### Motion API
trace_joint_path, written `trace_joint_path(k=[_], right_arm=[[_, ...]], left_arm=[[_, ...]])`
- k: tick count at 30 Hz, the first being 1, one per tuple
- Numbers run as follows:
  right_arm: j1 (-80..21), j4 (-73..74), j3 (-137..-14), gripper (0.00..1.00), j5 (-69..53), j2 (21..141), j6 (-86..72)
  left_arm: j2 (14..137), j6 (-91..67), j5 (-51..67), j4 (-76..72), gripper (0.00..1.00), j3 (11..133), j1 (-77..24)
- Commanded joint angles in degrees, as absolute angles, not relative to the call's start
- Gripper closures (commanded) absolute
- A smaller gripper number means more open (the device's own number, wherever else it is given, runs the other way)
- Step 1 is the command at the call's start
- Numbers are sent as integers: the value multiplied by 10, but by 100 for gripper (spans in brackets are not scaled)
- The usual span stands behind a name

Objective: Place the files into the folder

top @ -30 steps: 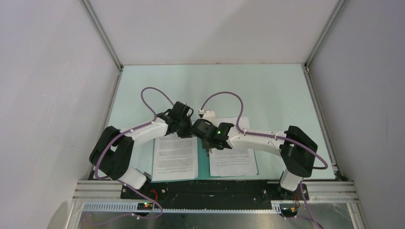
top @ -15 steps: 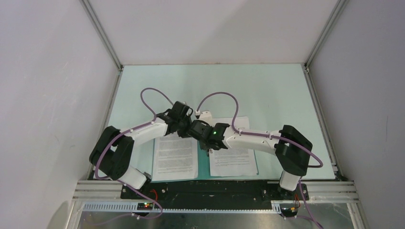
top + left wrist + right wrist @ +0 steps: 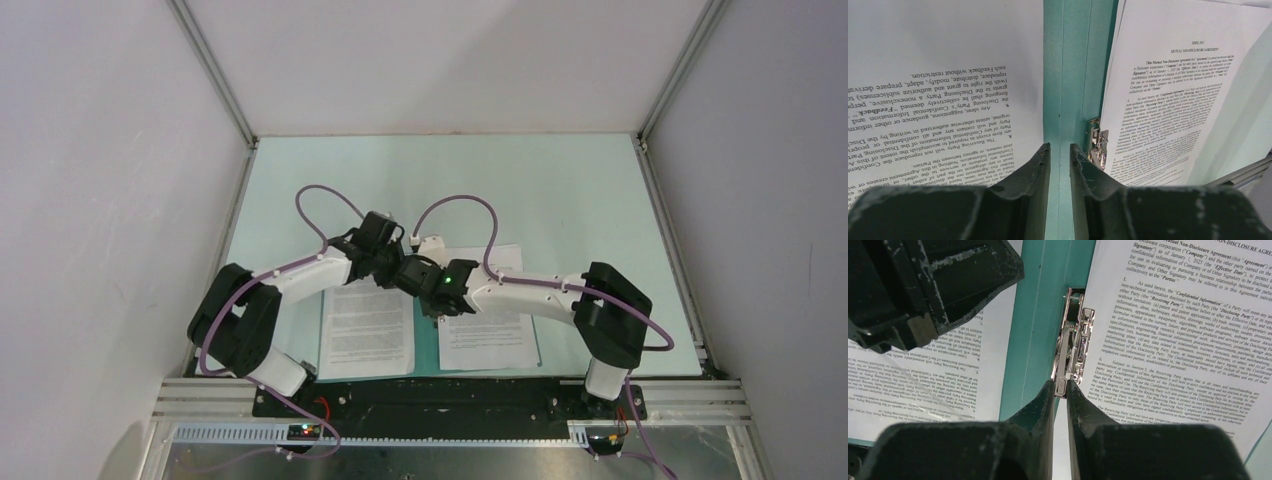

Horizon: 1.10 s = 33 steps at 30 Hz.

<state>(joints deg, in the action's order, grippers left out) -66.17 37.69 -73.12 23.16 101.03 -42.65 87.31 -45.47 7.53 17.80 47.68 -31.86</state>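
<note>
The dark teal folder (image 3: pixel 427 346) lies open near the table's front edge. One printed sheet lies on its left cover (image 3: pixel 366 330) and one on its right cover (image 3: pixel 488 330). In the left wrist view the spine (image 3: pixel 1068 75) runs between the two sheets, with the metal clip (image 3: pixel 1096 142) beside it. My left gripper (image 3: pixel 1060 150) hovers over the spine, nearly shut and empty. My right gripper (image 3: pixel 1061 386) is shut on the lever tab of the clip (image 3: pixel 1075 347). Both gripper heads meet over the top of the spine; the left gripper (image 3: pixel 390 268) almost touches the right gripper (image 3: pixel 411 276).
The left gripper's black body (image 3: pixel 933 285) fills the upper left of the right wrist view, close to my right fingers. Grey walls and aluminium rails (image 3: pixel 660 230) enclose the pale mint table (image 3: pixel 560 190).
My right arm has shifted a little left, bringing its gripper closer to the left gripper. The left arm and both sheets have not moved.
</note>
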Motion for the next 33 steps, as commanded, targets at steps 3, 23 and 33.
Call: trace_joint_path(k=[3,23,33], right_arm=[[-671,385,-737,92,239,1020,-449],[-667,340,-639,96,202,992,-507],[-660,308,-602,97,186,1001,-526]], left_arm=[[885,-464,96,158,72,479,-332],[928,-475,110,141,65,510,-375],[946,-474,110,135,65,522,-385]])
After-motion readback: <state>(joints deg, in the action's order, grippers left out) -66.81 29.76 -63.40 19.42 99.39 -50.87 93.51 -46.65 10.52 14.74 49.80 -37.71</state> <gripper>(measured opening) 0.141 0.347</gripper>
